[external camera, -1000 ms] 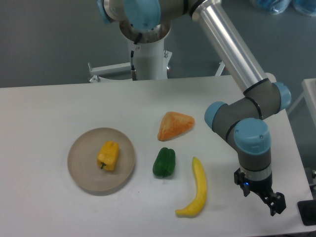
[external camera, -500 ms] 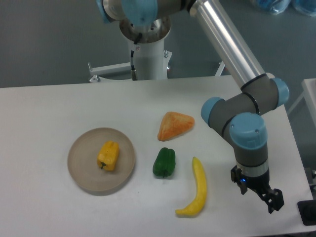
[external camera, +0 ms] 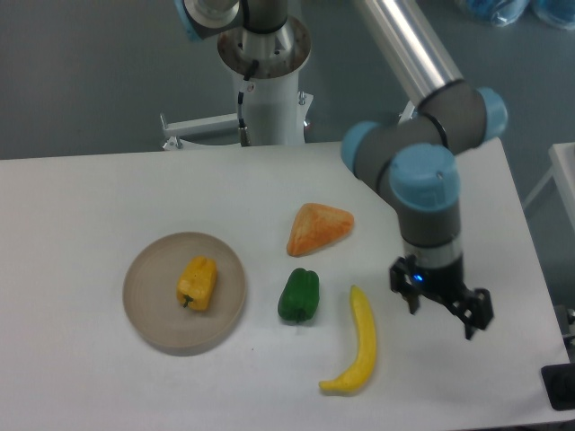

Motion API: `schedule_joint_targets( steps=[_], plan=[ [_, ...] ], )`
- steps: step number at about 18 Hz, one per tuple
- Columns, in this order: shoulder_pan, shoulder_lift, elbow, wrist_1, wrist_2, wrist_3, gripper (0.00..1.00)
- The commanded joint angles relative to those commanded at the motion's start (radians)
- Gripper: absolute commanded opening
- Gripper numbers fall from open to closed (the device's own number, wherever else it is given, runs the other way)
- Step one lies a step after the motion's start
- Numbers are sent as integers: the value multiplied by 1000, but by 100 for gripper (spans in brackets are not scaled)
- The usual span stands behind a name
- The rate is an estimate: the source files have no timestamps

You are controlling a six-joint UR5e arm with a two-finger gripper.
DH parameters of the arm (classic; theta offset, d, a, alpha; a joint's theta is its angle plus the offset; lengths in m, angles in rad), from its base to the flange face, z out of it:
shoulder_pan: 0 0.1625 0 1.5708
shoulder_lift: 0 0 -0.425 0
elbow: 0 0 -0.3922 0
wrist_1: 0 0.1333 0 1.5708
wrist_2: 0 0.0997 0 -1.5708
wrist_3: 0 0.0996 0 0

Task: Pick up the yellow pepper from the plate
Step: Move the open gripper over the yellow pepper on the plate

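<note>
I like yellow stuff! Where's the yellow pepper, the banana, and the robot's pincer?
yellow pepper [external camera: 198,282], fixed camera, middle of its body.
banana [external camera: 361,334], fixed camera, middle of its curve.
pincer [external camera: 445,308], fixed camera, between its fingertips.

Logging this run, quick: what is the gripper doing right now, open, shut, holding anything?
Gripper: open, holding nothing, over bare table right of the banana. The yellow pepper sits on the plate.
</note>
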Motion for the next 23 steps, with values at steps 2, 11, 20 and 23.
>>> schedule_joint_targets(
  steps=[2,11,20,23],
  plan=[
    [-37,46,-61,2,-5,-130,100],
    [-227,94,-207,0,-35,-573,100],
    [-334,128,-325,3,-92,-587,100],
    [-338,117,-351,15,-89,-590,100]
  ],
)
